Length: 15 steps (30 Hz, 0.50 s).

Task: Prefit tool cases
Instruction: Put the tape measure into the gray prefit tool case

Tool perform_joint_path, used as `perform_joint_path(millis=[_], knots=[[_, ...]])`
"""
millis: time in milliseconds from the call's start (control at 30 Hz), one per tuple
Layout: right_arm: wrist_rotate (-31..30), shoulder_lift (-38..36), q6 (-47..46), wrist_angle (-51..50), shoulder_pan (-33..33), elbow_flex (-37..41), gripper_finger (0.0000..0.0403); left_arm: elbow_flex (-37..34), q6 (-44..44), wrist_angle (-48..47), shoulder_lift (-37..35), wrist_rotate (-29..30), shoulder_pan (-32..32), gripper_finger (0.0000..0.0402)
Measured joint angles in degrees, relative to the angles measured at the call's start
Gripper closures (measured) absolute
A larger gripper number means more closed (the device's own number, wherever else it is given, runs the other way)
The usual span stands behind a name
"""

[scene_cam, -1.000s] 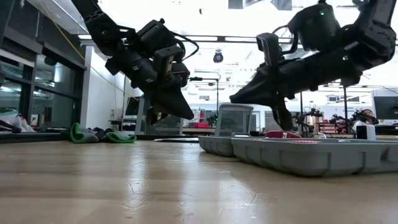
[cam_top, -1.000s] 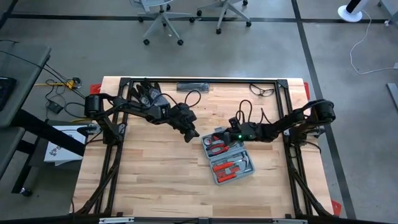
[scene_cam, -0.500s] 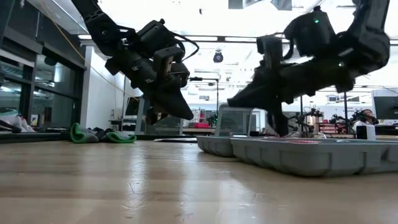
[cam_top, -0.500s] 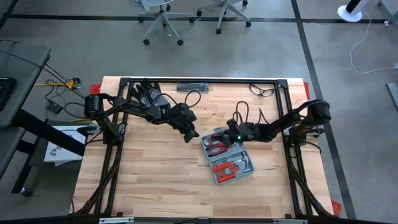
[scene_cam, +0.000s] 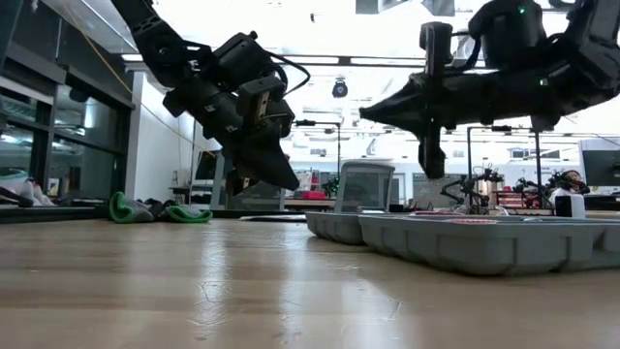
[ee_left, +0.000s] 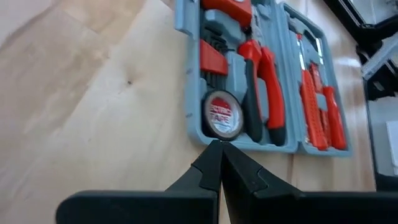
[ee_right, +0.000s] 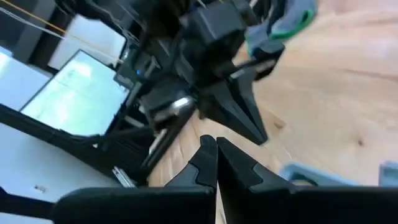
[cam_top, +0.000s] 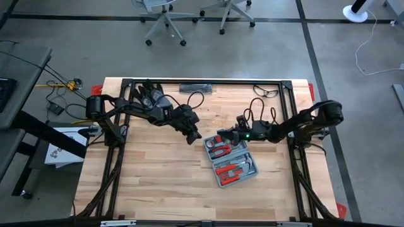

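The tool case (cam_top: 231, 161) lies open and flat on the wooden table, right of centre. It is blue-grey, with red-handled tools and a round tape (ee_left: 222, 115) in its recesses. My left gripper (cam_top: 195, 138) is shut and slants down. It hangs above the bare wood just left of the case (ee_left: 249, 74), clear of the table in the low view (scene_cam: 291, 180). My right gripper (cam_top: 220, 137) is shut and lies about level, pointing toward the table's left. It hovers over the case's far half (scene_cam: 366, 114), its tips close to my left gripper.
Dark gloves (cam_top: 148, 94) with green cuffs (scene_cam: 160, 210) lie at the far left of the table. A flat dark object (cam_top: 197, 87) and a pair of dark-framed glasses lie along the far edge. A black frame (cam_top: 120, 120) runs round the table. Bare wood lies near and left of the case.
My right gripper has risen above the case and tipped up, from slanting down toward the case to lying about level. It has stayed shut. The case and my left gripper have kept still.
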<state>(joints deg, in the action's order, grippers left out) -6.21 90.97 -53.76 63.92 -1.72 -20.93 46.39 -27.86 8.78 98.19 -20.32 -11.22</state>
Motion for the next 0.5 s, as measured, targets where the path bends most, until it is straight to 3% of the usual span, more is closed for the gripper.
perform_joint_path(millis=[500], knots=[[-0.2,-2.6,-1.6,-5.1,-0.6,0.0,0.0403,0.0,-0.1,0.1,0.0,2.6,0.0,0.0402]])
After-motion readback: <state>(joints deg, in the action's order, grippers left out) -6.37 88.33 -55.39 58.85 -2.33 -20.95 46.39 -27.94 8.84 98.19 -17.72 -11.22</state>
